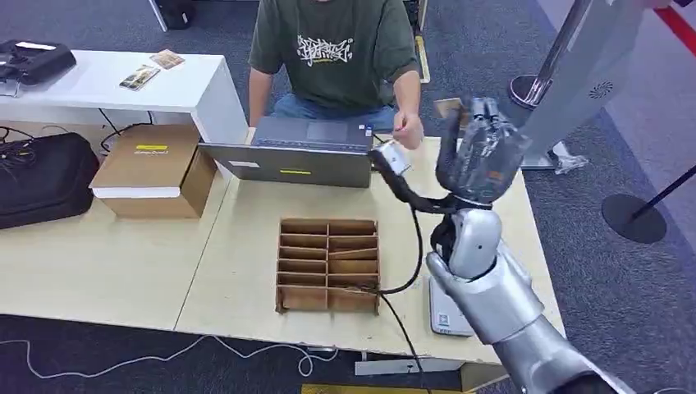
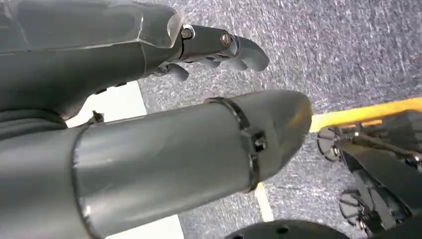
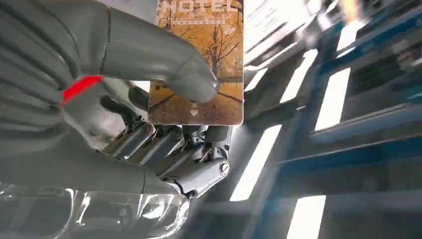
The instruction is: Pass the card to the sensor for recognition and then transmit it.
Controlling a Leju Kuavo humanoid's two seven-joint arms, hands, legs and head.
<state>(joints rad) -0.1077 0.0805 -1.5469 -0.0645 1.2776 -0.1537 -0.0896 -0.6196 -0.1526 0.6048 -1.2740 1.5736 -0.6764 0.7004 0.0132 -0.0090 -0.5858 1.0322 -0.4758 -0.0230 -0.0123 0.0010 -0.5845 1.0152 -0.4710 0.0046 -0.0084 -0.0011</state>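
Card (image 3: 209, 59) half hidden behind right hand (image 1: 484, 156) thumb, top cropped

Person's hand (image 1: 408, 129) and open laptop (image 1: 299, 153) just beside the raised right hand (image 1: 484, 156).

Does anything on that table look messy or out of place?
Mostly tidy. One oddity: a black cable trails loose across the table, over a corner of the wooden divided box and off the front edge. The right hand holds the hotel card raised.

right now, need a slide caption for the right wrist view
Right hand grips a hotel card printed with autumn trees, thumb pressed across its face.
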